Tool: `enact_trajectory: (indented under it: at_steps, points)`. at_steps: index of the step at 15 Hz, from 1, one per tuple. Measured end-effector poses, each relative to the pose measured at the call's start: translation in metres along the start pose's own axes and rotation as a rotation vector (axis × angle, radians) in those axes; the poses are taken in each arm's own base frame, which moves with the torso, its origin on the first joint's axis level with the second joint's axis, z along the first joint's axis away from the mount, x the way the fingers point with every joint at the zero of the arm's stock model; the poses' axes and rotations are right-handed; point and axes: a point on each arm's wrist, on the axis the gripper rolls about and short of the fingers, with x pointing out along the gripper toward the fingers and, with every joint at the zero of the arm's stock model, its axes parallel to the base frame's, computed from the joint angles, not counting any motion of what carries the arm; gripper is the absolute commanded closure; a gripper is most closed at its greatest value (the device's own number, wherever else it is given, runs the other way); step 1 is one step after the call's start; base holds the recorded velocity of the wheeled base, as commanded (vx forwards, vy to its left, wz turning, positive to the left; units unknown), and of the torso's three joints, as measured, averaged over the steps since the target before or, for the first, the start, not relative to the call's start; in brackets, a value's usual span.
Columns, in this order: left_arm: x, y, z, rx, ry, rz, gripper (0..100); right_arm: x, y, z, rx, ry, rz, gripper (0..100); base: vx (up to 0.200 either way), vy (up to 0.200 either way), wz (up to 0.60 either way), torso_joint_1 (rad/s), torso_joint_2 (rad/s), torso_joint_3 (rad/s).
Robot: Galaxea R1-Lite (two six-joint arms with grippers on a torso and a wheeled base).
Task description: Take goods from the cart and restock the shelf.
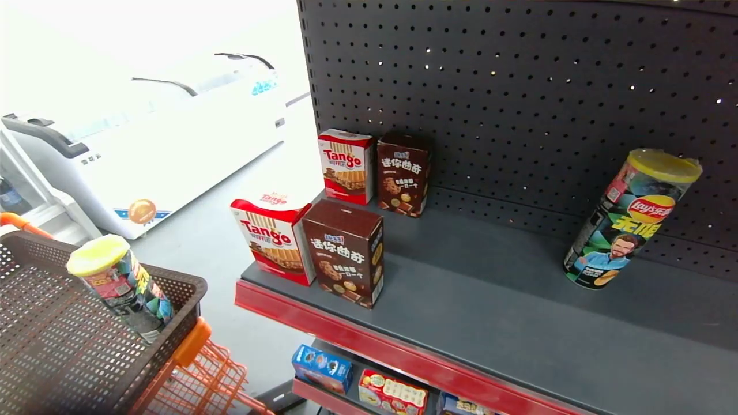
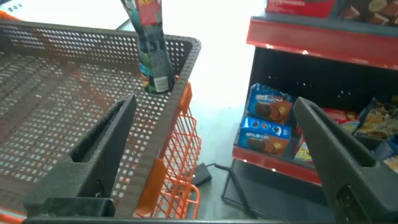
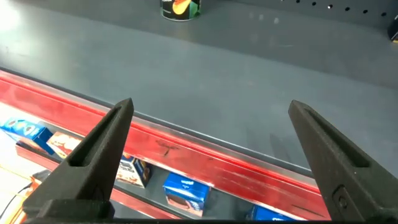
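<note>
In cart basket (image 1: pixel 183 314) — chip can (image 1: pixel 123 285) standing, yellow lid, colourful label.

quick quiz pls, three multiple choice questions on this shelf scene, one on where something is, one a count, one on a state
1. Where do the chip cans stand?
A one in the basket, one on the shelf
B both in the basket
C both on the shelf

2. How many brown boxes stand on that shelf?
A one
B two
C four

3. The right tool is:
A shut on a can
B shut on a box
C open and empty

Answers:
1 A: one can stands in the cart's basket, the other at the shelf's right.
2 B: one stands at the front edge, one at the back, each beside a red box.
3 C: it stands wide open over the shelf's front edge, with nothing in it.
</note>
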Motion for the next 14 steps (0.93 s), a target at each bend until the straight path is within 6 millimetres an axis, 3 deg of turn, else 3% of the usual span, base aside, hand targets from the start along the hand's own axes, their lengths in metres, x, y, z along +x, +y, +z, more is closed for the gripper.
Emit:
enact_trajectory:
  at_steps: [3,7,11,14]
  points:
    - [0.005,0.003,0.044,0.01,0.049,0.073,0,0.0,0.0,0.0,0.0,0.0,-0.001,0,0.0,0.0,0.0,0.0,0.0,0.0]
    - [0.037,0.006,0.087,0.028,0.186,0.181,0,0.0,0.0,0.0,0.0,0.0,0.0,0,0.0,0.0,0.0,0.0,0.0,0.0]
    - [0.097,0.016,0.101,-0.001,0.319,0.157,0,0.0,0.0,0.0,0.0,0.0,0.0,0,0.0,0.0,0.0,0.0,0.0,0.0]
    - [0.15,0.032,0.1,0.013,0.333,0.204,0,0.0,0.0,0.0,0.0,0.0,0.0,0,0.0,0.0,0.0,0.0,0.0,0.0]
